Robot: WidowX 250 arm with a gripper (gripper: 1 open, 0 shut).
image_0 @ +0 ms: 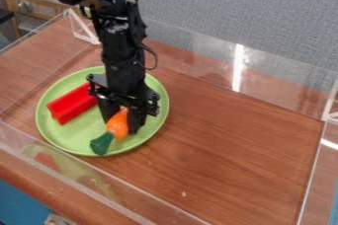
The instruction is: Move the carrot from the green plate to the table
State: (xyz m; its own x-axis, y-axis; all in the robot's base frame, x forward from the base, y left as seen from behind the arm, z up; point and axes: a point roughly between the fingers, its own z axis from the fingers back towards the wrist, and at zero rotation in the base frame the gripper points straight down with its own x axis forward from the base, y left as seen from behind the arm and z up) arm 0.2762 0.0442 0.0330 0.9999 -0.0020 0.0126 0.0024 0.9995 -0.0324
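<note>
The green plate point(66, 130) lies on the left part of the table point(224, 160). On its near right side lies the carrot point(115, 128), orange with its dark green stem end pointing toward the plate's front rim. My gripper point(122, 116) points straight down from the black arm and is shut on the carrot's orange body, its fingers on either side of it. The carrot rests low on the plate; I cannot tell whether it is lifted off the surface.
A red rectangular block point(70, 102) lies on the plate's left half, just left of the gripper. Low clear acrylic walls point(251, 63) edge the table. Bare wood stretches to the right of the plate.
</note>
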